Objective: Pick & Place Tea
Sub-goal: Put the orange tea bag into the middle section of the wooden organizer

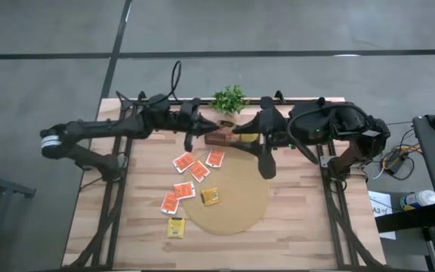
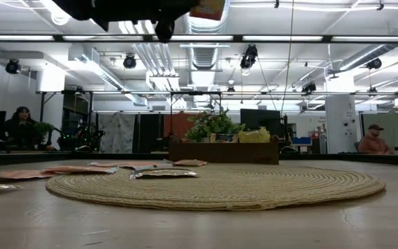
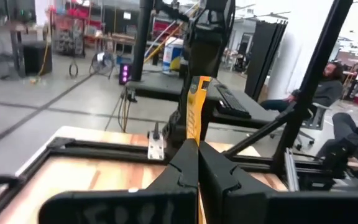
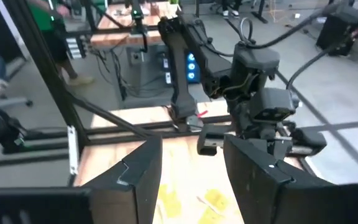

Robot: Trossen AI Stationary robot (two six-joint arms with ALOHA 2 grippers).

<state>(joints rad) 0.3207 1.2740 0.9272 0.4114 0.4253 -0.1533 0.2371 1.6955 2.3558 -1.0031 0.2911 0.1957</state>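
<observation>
Tea packets point(image 1: 189, 175) scattered across wooden table point(image 1: 300, 219), workshop room behind.

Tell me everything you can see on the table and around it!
Table: one, light wood.
Mat: one, tan, round, mid-table.
Orange-red tea packets: five, on the table along the mat's left edge.
Yellow tea packets: one on the mat, one on the table by its front-left edge.
Held tea packet: one, yellow-orange, in the air.
Box: one, brown, at the far edge.
Plant: one, green, by the box.
People: two, in the room behind.
Left gripper: dark, shut on the held tea packet above the box.
Right gripper: dark, open, empty, facing it.
</observation>
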